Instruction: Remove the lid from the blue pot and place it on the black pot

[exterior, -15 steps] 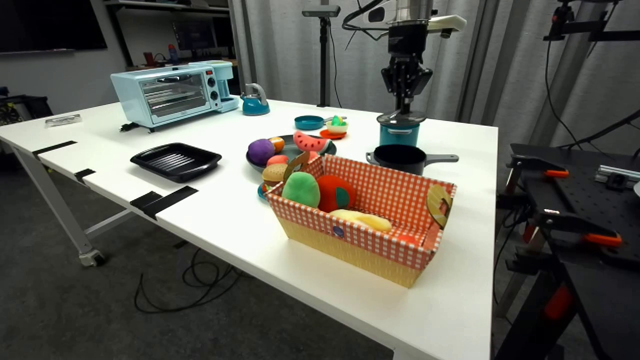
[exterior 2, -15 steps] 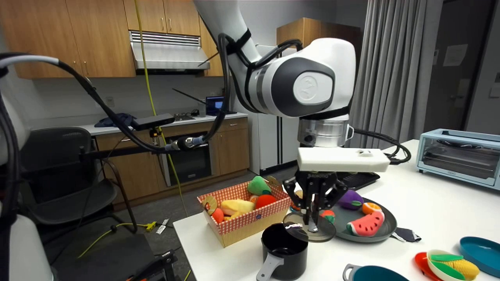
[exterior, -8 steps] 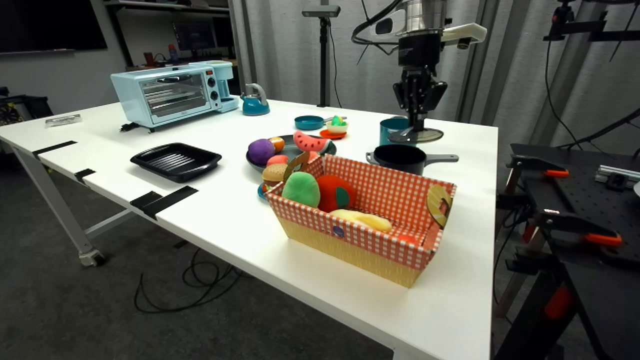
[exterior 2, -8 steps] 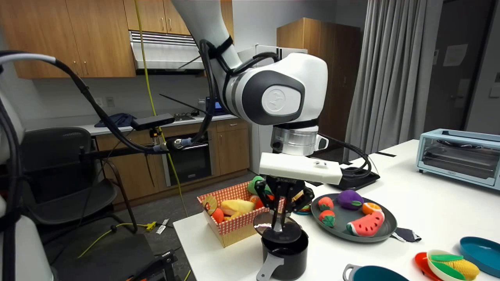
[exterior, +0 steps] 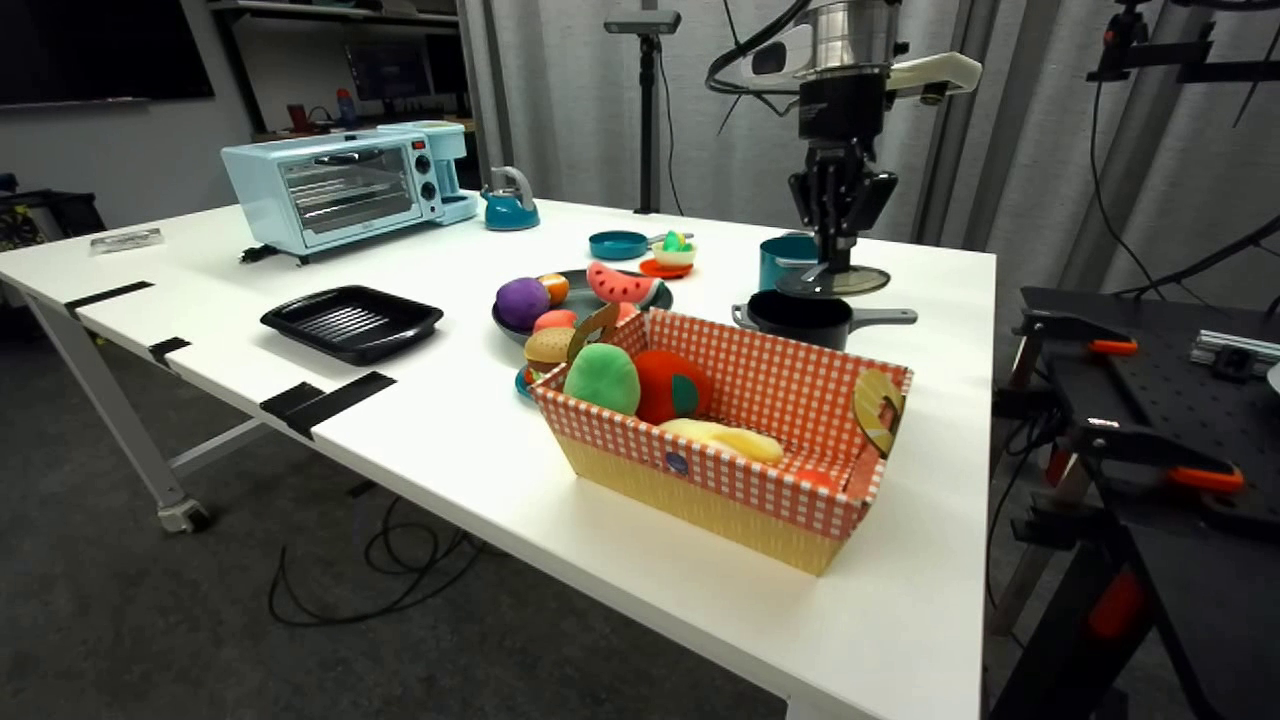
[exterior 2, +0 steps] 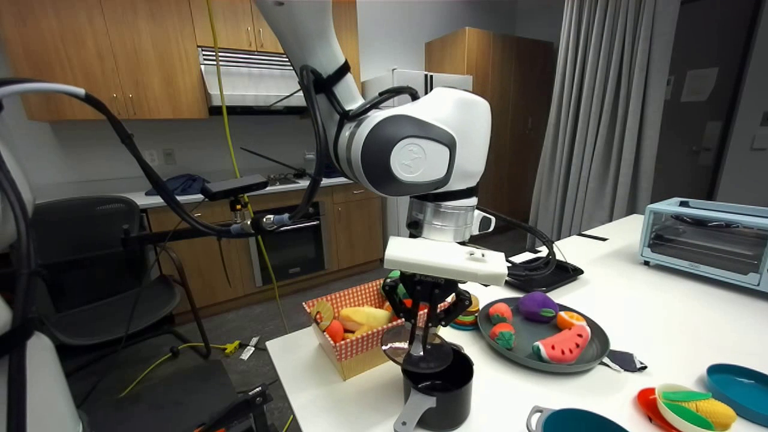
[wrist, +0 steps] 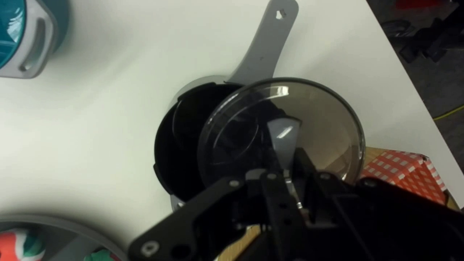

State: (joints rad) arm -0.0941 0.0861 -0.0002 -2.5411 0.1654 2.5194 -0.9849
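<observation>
In an exterior view, against half a second ago, the black two-fingered claw point(exterior 2: 421, 337) and the see-through, smoky-grey round lid point(exterior 2: 399, 348) have shifted slightly left. A second ago the lid stood mostly to the right of the small round black pot point(exterior 2: 453, 408) with its straight grey handle; now it hangs at that pot's mouth, slightly tilted and off-centre, jutting past the rim on the left. I cannot tell whether its lower edge touches the pot. The claw is clamped on the lid's grey knob.

Across the white desk point(exterior 2: 501, 408), from left to right, first comes the straw-yellow rectangular basket point(exterior 2: 360, 354) with a red-and-white checked upper band, holding soft toy food point(exterior 2: 364, 315), just beside the black pot; lid and claw cover part of it. Next, right of the pot, lies the dark-grey round plate point(exterior 2: 524, 343) of toy produce point(exterior 2: 563, 345) and, behind it, a flat black tray point(exterior 2: 558, 279). The small round blue pot point(exterior 2: 581, 421) with a grey side handle, uncovered, is cut off by the lower edge. Farther right are a shallow teal pan point(exterior 2: 739, 391) and a light-blue, box-shaped toaster oven point(exterior 2: 708, 243).

The white robot arm point(exterior 2: 414, 141) enters from the top left, bends at a dark-grey capped joint, and points the claw downward over the black pot.
</observation>
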